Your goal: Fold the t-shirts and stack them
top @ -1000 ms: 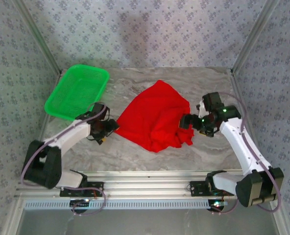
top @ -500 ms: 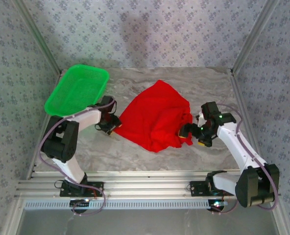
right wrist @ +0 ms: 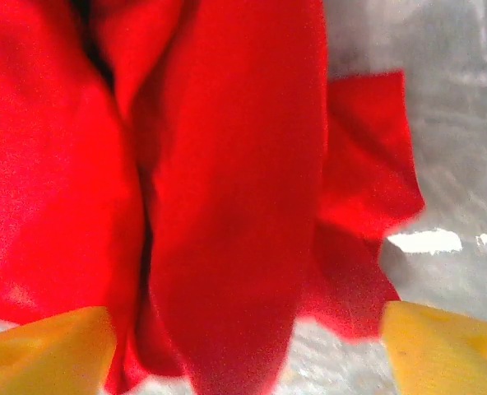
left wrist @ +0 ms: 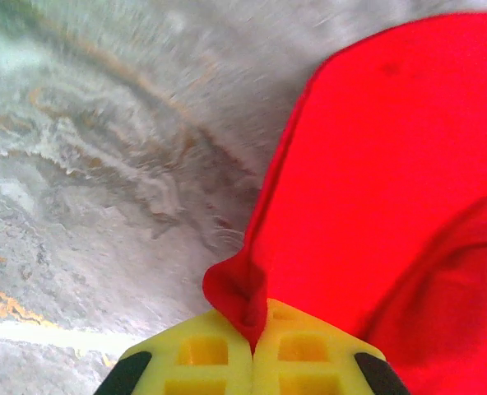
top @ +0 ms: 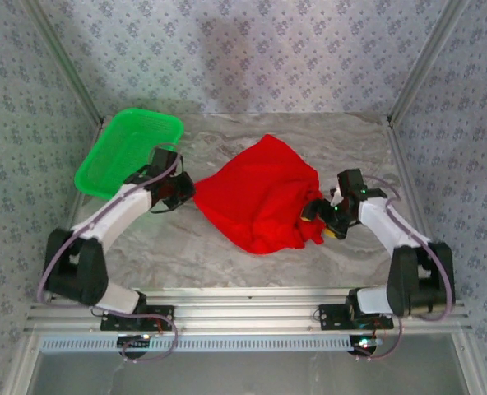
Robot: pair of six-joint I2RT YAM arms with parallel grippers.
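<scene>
pinching t-shirt point(left wrist: 375, 164), left end effector point(left wrist: 254, 350) contrasts gaping right end effector point(right wrist: 243, 337).

The crumpled red t-shirt point(top: 260, 202) takes up the middle of the table point(top: 346, 141). The left pincer point(left wrist: 256, 346) is clamped on its left edge and the right pincer point(right wrist: 243, 346) is spread wide over folds at its right edge, so both flanks of the cloth are occupied. Bare marbled surface lies open along the back behind the cloth, in the far right corner, and in a broad strip between the cloth and the near rail point(top: 252, 298). The green basket point(top: 128, 155) blocks the far left corner, just behind the left arm point(top: 116, 212). Patterned walls point(top: 243, 58) and slanted metal posts point(top: 62, 66) close the sides and back.
</scene>
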